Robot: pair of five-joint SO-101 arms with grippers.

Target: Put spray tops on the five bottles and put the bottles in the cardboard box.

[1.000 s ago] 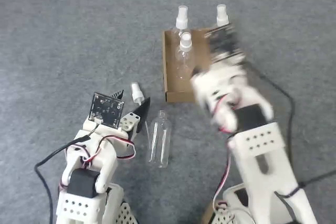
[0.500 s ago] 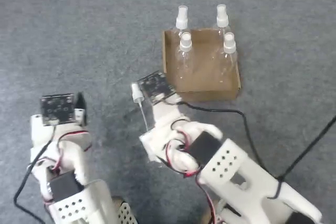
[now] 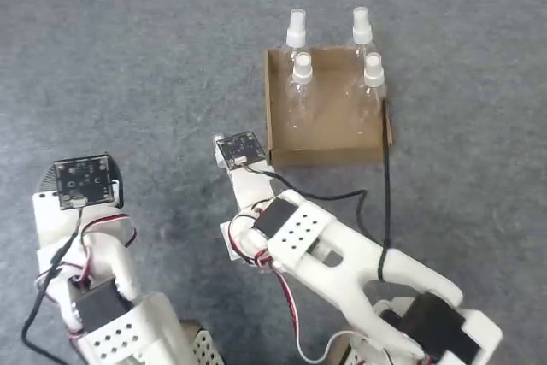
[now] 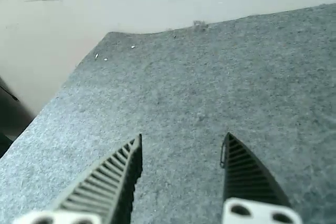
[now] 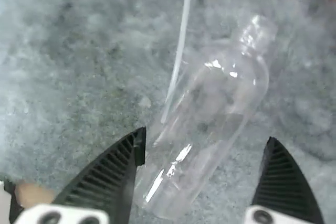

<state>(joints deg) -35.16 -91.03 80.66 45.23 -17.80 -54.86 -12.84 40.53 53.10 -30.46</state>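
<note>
Done: you have four clear plastic bottles with white spray tops (image 3: pixel 302 74) standing upright in the brown cardboard box (image 3: pixel 325 156), at the far centre of the grey felt mat (image 3: pixel 154 66).
Left: by that count, one bottle needs its top fitted and then has to go in the box.
Fifth bottle: the uncapped clear plastic bottle (image 5: pixel 231 82) lies on its side on the mat, near and to the left of the box, open neck towards the box.
Loose top: the thin white dip tube of the last spray top (image 5: pixel 177 61) lies on the mat just beside the bottle, alongside it.
Right arm: your right arm reaches from the near right to the centre, wrist pitched down over the lying bottle.
Right fingers: the right gripper (image 5: pixel 206 139) is spread wide, one finger on each side of the bottle's body, gripping nothing.
Left arm: your left arm is tucked back at the near left, well apart from the bottle and box.
Left fingers: the left gripper (image 4: pixel 182 140) stands apart above bare mat, holding nothing.
</note>
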